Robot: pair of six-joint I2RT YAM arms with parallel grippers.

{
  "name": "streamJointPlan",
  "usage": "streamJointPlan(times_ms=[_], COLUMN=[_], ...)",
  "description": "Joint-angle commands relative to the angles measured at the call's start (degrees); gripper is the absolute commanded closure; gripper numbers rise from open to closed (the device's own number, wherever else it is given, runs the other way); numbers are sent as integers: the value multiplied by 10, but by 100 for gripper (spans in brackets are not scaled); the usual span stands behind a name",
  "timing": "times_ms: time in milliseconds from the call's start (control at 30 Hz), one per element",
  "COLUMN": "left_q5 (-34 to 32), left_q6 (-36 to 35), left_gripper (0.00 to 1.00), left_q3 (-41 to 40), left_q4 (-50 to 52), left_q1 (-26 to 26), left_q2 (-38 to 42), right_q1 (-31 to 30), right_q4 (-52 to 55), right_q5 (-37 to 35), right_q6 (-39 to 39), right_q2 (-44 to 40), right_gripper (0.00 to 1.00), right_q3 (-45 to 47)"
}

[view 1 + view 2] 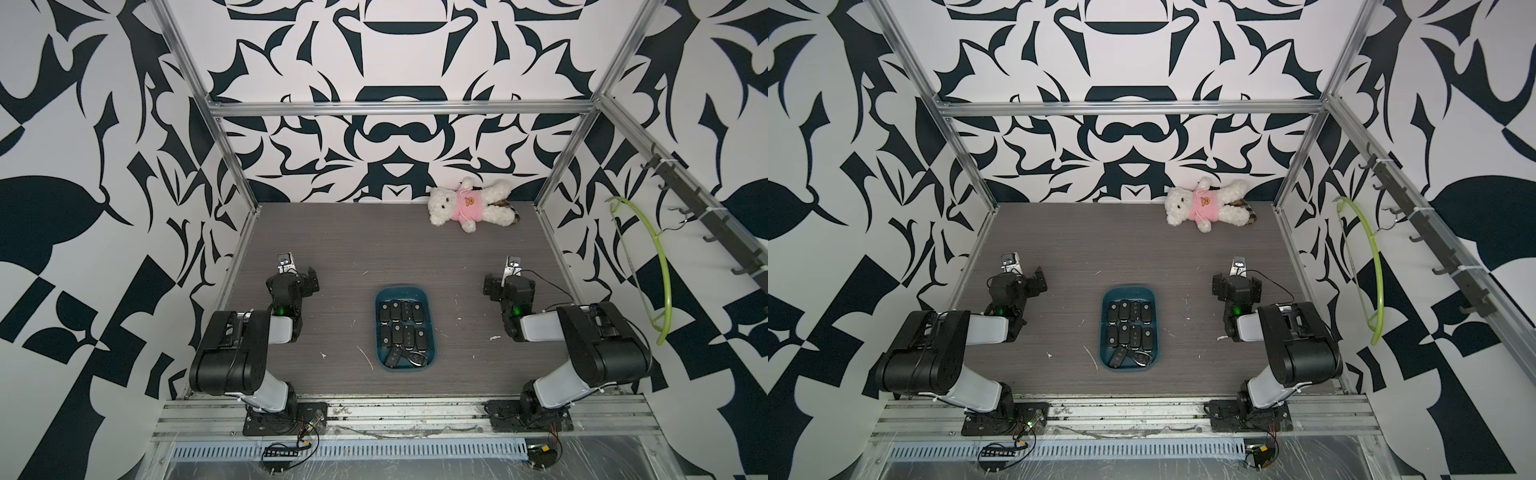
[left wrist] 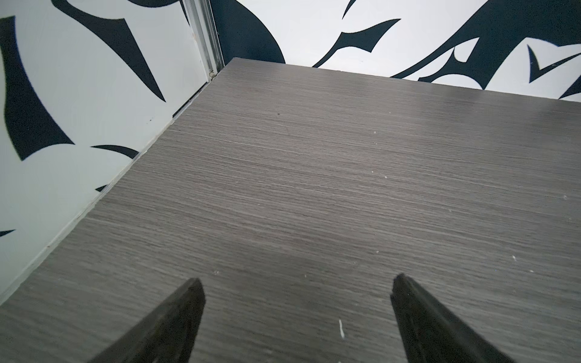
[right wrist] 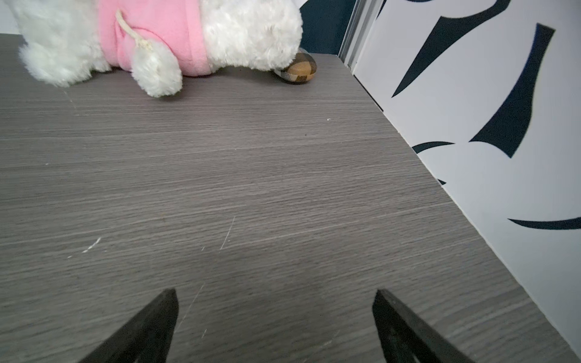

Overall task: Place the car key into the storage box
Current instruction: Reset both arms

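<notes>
The dark teal storage box [image 1: 402,292] sits mid-table between the arms and holds what look like ten black car keys [image 1: 406,312]. Well apart from it, the left gripper [image 2: 297,281] and right gripper [image 3: 276,292] hang empty above the grey table [image 1: 353,249], jaws spread wide.

The two top views look from high above the near edge of the worktop [image 1: 374,249]. They face down and toward the back wall [image 1: 390,137]. They stand far enough to hold both arms, the storage box [image 1: 405,288] and the plush bear [image 1: 469,205], and they share almost the same scene.

The left wrist camera sits just behind the left end effector [image 2: 297,290], low and close to the worktop. It looks forward past the fingertips [image 2: 191,292] to the corner ahead and to the left of it.

The right wrist camera sits the same way behind the right end effector [image 3: 275,300]. The plush bear lies ahead of it, as both top views also show, and the side wall [image 3: 490,103] is on its right.
</notes>
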State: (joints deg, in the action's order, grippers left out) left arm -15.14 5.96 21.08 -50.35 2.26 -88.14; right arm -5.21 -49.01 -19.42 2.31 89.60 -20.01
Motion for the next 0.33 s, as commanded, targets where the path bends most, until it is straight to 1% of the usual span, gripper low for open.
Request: streamJointPlan(times_ms=[0, 300], left_q5=[7, 7], left_q6=[-6, -6], left_gripper=[1, 1], left_q3=[-4, -3], left_q4=[-17, -17], left_q1=[0, 0], left_q2=[-1, -1], right_q1=[0, 0], right_q4=[-22, -22], right_q5=[6, 6], right_q6=[-1, 0], right_q2=[-9, -9], right_gripper=[0, 0], right_q3=[-4, -4])
